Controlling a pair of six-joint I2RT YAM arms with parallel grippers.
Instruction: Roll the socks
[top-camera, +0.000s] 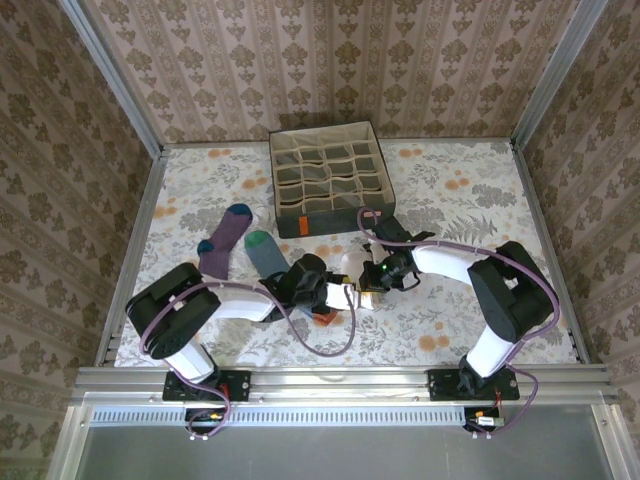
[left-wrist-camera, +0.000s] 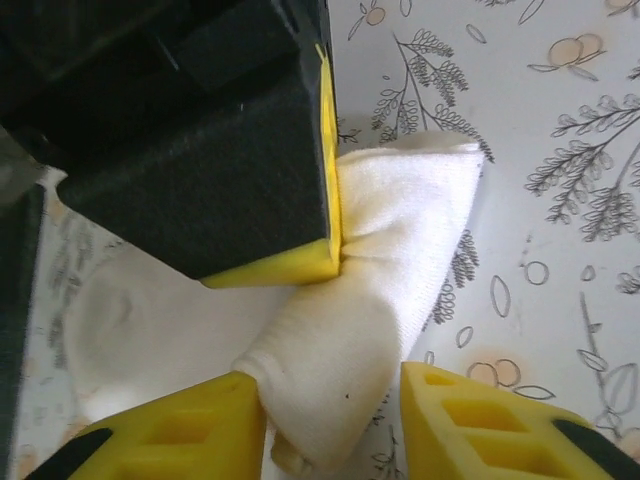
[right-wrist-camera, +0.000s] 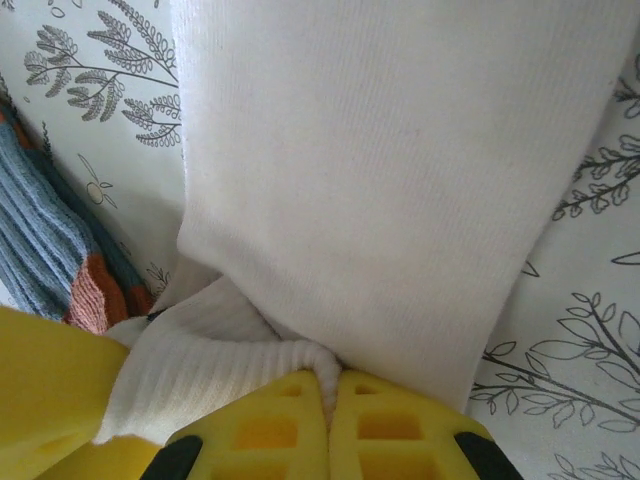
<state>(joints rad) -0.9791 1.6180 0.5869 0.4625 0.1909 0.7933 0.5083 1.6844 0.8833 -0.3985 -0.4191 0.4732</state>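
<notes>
White knit sock (left-wrist-camera: 390, 250), partly bundled into a loose roll, lying on the floral-print table cover (left-wrist-camera: 560, 150) near the front middle of the table, between my two arms. Right gripper (right-wrist-camera: 330, 395): yellow fingers pressed together, clamped on a fold of the white fabric near the middle of the bundle. Left gripper (left-wrist-camera: 330, 390): jaws apart, straddling the near end of the roll; one finger touches the cloth and the other stands clear, so I count this side as released. Grey-blue striped sock with orange heel (right-wrist-camera: 45, 250) lies just beside the white one, partly beneath my left arm. Purple sock with blue toe (top-camera: 222, 243) lies flat to the left, apart from both. Grey fabric compartment box (top-camera: 335, 223) stands behind. I judge the roll unfinished, since its far end flares open, though I cannot tell how tight the hidden turns are. Risks from here: with one pinch holding it, the springy knit may unwind. If I lift the right arm, the bundle may drag and snag the striped sock. A re-grip by the left jaws could catch only the outer layer.
</notes>
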